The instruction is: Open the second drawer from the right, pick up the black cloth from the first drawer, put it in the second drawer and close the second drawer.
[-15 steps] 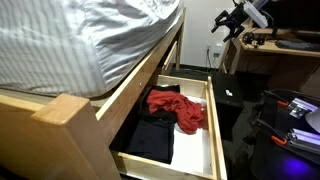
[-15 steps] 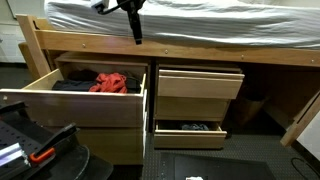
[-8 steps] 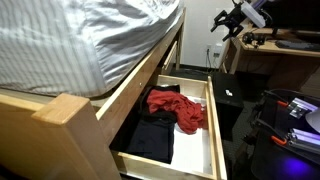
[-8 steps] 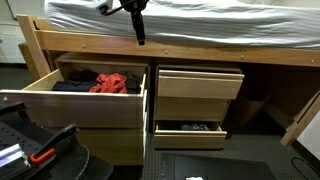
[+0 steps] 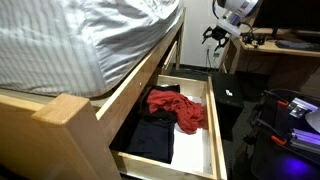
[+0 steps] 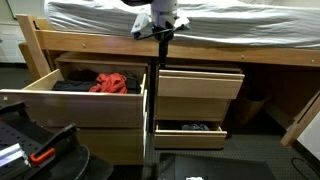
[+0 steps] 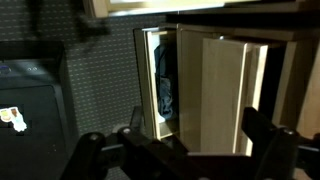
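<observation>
A black cloth lies in the wide open drawer under the bed, next to a red cloth. Both cloths show in the other exterior view too, the black cloth left of the red cloth. Beside the open drawer stands a column of drawers; its upper drawer and its bottom drawer are slightly open. My gripper hangs open and empty in front of the bed rail, above that column. It also shows far from the cloths in an exterior view. In the wrist view my gripper faces the drawer fronts.
A striped mattress lies over the drawers on a wooden bed frame. A desk stands at the back. Dark equipment with orange parts sits on the floor in front. The slightly open bottom drawer holds a bluish cloth.
My arm has swung away from the open drawer's side to the middle of the bed front and come lower. The gripper stays open and empty. Drawers and cloths have not moved.
</observation>
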